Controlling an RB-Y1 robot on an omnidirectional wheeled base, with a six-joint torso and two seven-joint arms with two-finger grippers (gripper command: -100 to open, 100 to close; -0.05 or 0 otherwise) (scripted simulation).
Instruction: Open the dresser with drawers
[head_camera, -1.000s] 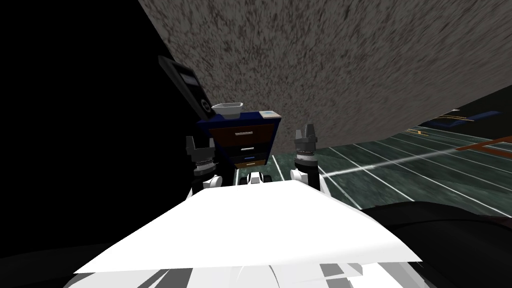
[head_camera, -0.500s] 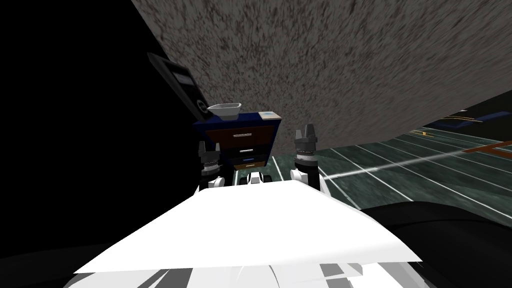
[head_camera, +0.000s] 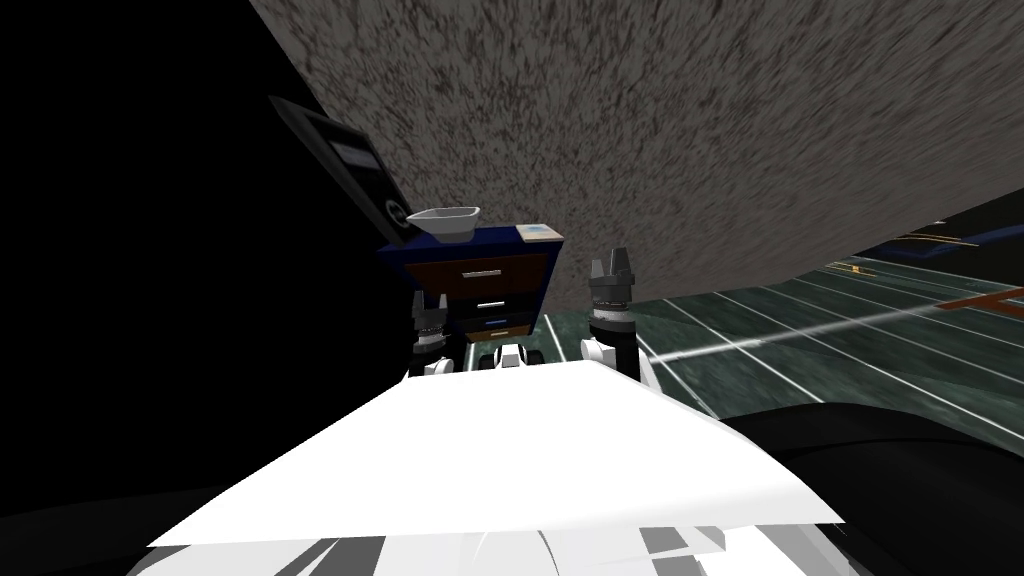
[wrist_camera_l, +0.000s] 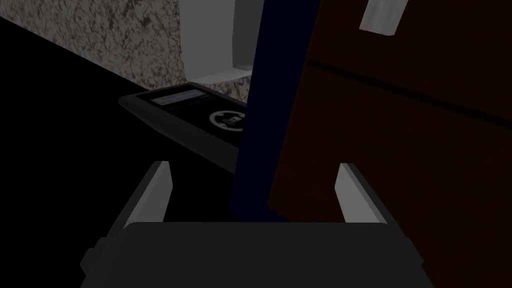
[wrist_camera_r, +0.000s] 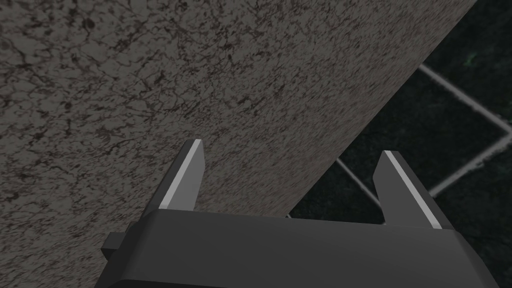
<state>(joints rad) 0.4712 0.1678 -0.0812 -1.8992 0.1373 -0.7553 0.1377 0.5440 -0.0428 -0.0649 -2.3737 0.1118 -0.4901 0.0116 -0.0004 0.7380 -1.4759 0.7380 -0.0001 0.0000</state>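
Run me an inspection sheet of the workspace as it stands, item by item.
Surface: dark green tiled floor, pale lines.
Job's things: navy dresser, brown drawer fronts, drawers look shut.
Clutter: white bin and small pale box on top; dark panel leaning beside it.
Hands: left hand open at the dresser's front corner; right hand open, empty.
Cables: nothing seen.
Surroundings: speckled grey wall; black area at left.

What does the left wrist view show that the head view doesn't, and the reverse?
Left wrist view: the left gripper with fingers open, aimed at the dark blue front corner of the dresser. Head view: the stacked drawers, a white bowl and a flat pale item on top, the right gripper, the tiled floor. Both: the dresser, the dark slanted panel beside it, the speckled wall.
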